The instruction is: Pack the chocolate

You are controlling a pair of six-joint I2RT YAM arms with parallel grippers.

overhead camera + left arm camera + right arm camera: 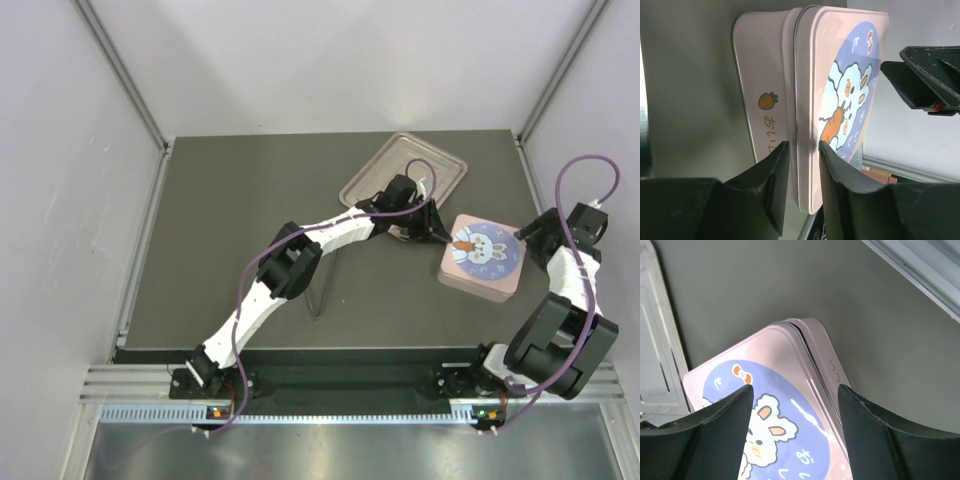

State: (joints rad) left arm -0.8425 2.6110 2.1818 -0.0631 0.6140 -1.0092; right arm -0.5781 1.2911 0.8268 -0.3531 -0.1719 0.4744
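chocolate isn't visible in any view, so i can't say where it is. pink bunny tin [482,258] sits on the dark table [230,200], right of centre, w/ its lid [840,75] on the base. my left gripper [432,228] is at the tin's left side, by the near edge of the silver tray [375,170]. on the left wrist cam its fingers [777,185] straddle the lid's rim w/ a narrow gap, one by the side wall w/ the carrot print, the other over the lid's picture. can't tell if they're pinching it or just beside it. my right gripper [530,232] is at the tin's right side, jaws wide, holding nothing. its wrist cam looks btwn the fingers [722,435] onto the tin's rounded corner, w/ the tray's edge at far left.
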